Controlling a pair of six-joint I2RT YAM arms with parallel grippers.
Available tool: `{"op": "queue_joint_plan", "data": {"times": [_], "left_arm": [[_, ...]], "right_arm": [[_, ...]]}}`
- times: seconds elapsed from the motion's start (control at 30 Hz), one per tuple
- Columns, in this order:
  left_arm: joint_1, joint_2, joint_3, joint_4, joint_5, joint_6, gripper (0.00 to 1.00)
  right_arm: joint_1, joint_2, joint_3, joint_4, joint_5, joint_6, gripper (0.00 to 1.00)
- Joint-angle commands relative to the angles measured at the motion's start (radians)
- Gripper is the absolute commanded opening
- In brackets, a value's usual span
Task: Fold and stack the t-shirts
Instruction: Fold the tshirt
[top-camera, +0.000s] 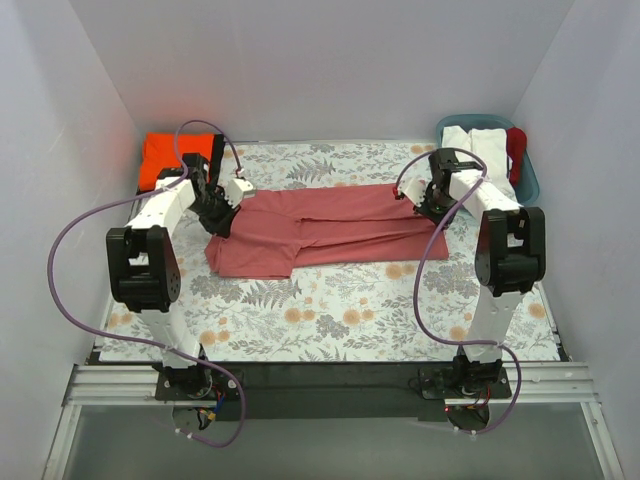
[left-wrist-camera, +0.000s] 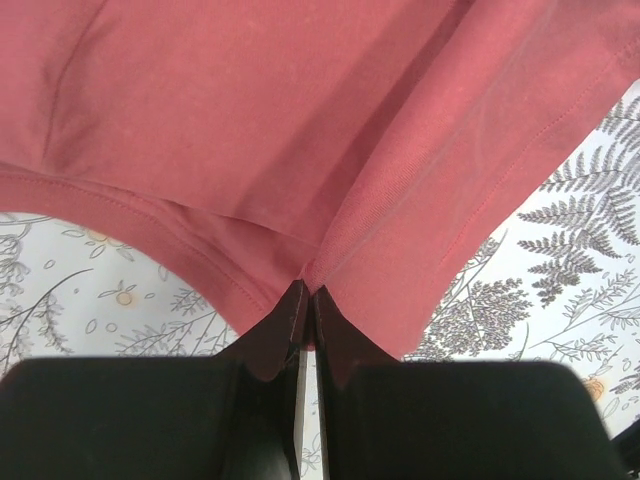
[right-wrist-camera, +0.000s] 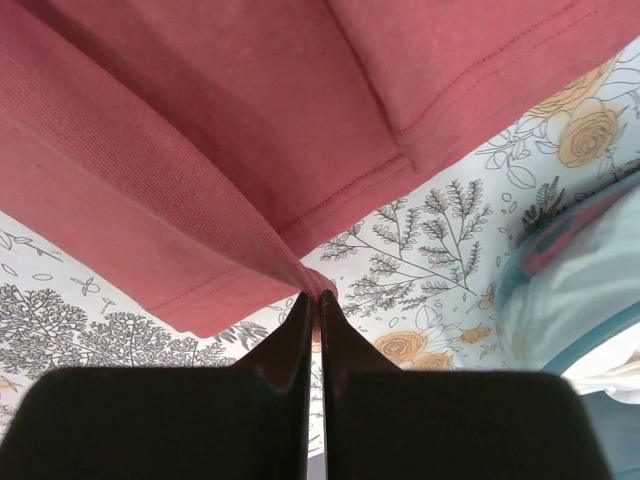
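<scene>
the dusty rose-red t-shirt (top-camera: 330, 228) lies across the middle of the top view on the floral table cover (top-camera: 330, 310). it is folded lengthwise into a long band, and a sleeve part spills toward the lower left. the left gripper (left-wrist-camera: 305, 290) is clenched on the shirt at the left end of the band. in its wrist view the two dark fingers meet at the bottom centre with a pinch of red cloth, near a seam and a hem, caught between their tips. the right gripper (right-wrist-camera: 313, 295) is likewise clamped on a gathered corner at the right end, close to the teal basket (top-camera: 530, 178) in the upper right. gripping both ends at once looks meant to keep the band taut and its layers aligned, so it can move as one piece into the next fold. i judge the task to be midway: the orange t-shirt (top-camera: 163, 158) sits folded in the upper left corner, apparently the base of the stack. this shirt likely needs a crosswise fold before it goes on top. the risk is uneven lifting, which could let the loose sleeve slide out.
</scene>
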Motion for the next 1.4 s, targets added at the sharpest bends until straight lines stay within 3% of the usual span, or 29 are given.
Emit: {"op": "queue_joint_plan", "data": {"times": [0.0,0.67,0.7,0.77,0.8,0.83,0.87,1.03,1.17,1.37], "left_arm": [[0.037,0.016,0.053,0.010,-0.002,-0.005,0.00],[0.047,0.082,0.070,0.081,-0.036,-0.043,0.00],[0.049,0.085,0.072,0.091,-0.038,-0.055,0.00],[0.049,0.080,0.075,0.124,-0.048,-0.103,0.15],[0.052,0.074,0.081,0.134,-0.048,-0.127,0.22],[0.067,0.056,0.083,0.144,-0.036,-0.174,0.42],[0.076,0.042,0.084,0.144,-0.021,-0.192,0.47],[0.162,-0.012,0.060,0.061,0.083,-0.271,0.49],[0.248,-0.036,-0.022,0.033,0.159,-0.311,0.49],[0.285,-0.058,-0.146,0.093,0.168,-0.322,0.50]], "right_arm": [[-0.008,0.020,0.063,-0.017,0.018,-0.050,0.01],[-0.007,0.094,0.144,-0.016,0.015,-0.027,0.01],[-0.007,0.098,0.158,-0.017,0.014,-0.021,0.13],[-0.008,0.097,0.164,-0.019,0.014,-0.005,0.22],[-0.007,0.088,0.166,-0.019,0.014,0.005,0.35],[-0.007,0.078,0.163,-0.022,0.009,0.033,0.36],[-0.010,0.063,0.157,-0.026,0.002,0.044,0.37],[-0.010,-0.060,0.083,-0.077,-0.098,0.117,0.37],[-0.024,-0.066,0.032,-0.106,-0.152,0.211,0.36],[-0.039,-0.038,-0.012,-0.108,-0.193,0.266,0.38]]}}
